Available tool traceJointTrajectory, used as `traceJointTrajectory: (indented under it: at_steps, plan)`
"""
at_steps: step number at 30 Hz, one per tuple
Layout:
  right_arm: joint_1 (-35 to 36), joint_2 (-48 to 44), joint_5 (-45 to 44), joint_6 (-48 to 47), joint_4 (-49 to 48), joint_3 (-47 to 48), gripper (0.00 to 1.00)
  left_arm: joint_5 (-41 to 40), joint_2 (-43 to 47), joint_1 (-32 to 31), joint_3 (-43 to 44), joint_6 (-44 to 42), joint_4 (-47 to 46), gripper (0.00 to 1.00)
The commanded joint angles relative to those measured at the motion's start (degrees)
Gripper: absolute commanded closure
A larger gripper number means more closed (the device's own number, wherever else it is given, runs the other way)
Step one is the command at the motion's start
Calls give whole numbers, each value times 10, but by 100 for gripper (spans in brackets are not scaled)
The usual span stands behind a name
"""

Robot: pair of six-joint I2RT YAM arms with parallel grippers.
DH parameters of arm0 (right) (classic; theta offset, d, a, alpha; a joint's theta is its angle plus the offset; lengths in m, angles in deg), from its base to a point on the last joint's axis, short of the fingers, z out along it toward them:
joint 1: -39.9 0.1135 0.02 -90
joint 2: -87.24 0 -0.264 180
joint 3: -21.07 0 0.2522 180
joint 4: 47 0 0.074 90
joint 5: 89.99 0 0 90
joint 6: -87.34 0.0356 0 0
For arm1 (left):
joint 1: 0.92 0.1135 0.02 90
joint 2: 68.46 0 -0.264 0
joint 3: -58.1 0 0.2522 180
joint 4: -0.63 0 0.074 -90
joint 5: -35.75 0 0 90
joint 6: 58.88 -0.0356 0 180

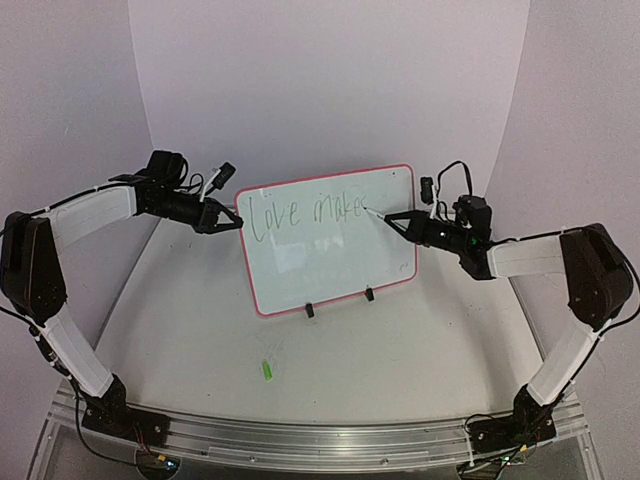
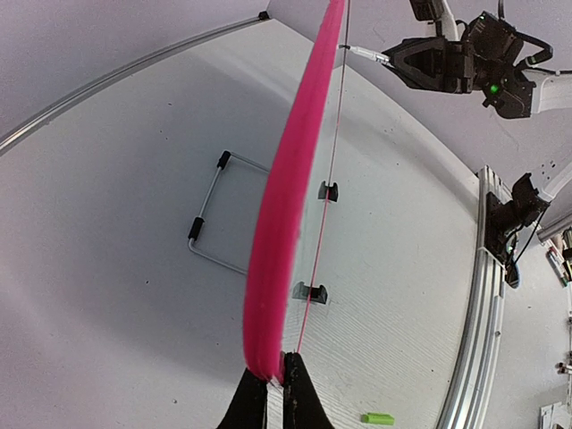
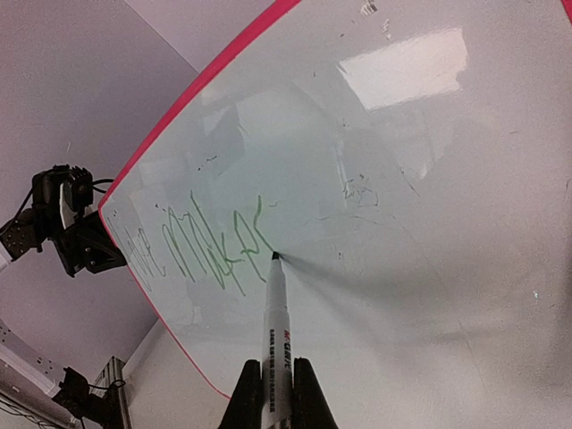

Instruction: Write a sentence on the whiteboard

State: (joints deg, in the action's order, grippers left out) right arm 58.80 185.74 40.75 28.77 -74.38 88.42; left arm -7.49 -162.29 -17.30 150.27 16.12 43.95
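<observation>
The whiteboard [image 1: 330, 245] with a red-pink rim stands upright on two black feet at mid table. Greenish handwriting [image 1: 310, 212] reading about "Love makes" runs along its top; it also shows in the right wrist view [image 3: 210, 246]. My left gripper [image 1: 238, 223] is shut on the board's left rim [image 2: 277, 241], seen edge-on in the left wrist view. My right gripper [image 1: 392, 217] is shut on a white marker pen [image 3: 277, 349], its tip touching the board at the end of the last word [image 3: 273, 257].
A green marker cap [image 1: 267, 371] lies on the table in front of the board, also in the left wrist view [image 2: 377, 418]. A wire stand [image 2: 214, 214] lies flat on the table behind the board. A metal rail [image 1: 320, 440] runs along the near edge.
</observation>
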Motion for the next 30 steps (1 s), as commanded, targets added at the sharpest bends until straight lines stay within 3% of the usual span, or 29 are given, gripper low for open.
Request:
traceJointTrajectory:
  at_steps: [1, 14, 30]
  plan:
    - [-2, -27, -48, -9, -6, -12, 100, -25, -7, -17, 6, -25, 29, 100]
    - [-1, -36, -35, -36, 45, -27, 100, -24, -6, -18, 6, -24, 29, 100]
    - [4, -7, 17, -33, 57, 20, 100, -25, -5, -19, 5, -24, 29, 100]
